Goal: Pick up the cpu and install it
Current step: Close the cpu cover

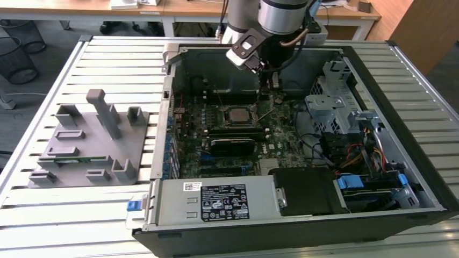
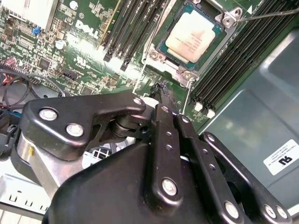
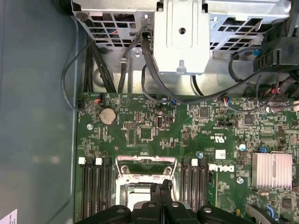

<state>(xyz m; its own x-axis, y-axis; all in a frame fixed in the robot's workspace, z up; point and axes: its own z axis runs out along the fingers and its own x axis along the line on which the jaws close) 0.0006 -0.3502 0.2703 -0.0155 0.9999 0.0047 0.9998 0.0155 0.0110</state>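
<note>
Logging current state: the gripper (image 2: 161, 89) hangs low inside the open case (image 1: 287, 234), its claw clenched tight with nothing between the fingers. The cpu (image 2: 193, 36) lies flat in the socket (image 2: 155, 55) on the motherboard (image 1: 192, 156), silvery top up. On the exterior view's clock face it sits at about 7 o'clock from the gripper, close by but apart. I judge placement done. Whether the retention latch is locked I cannot tell; a thin lever wire (image 2: 266, 15) runs out past one corner of the socket. Risks noted: the fingertips are near the socket, so any downward drift could press the chip askew and bend the contacts beneath. A sideways sweep could hook the lever wire or scrape the memory slots (image 2: 224, 65). A chip not seated square would suffer if clamped.
</note>
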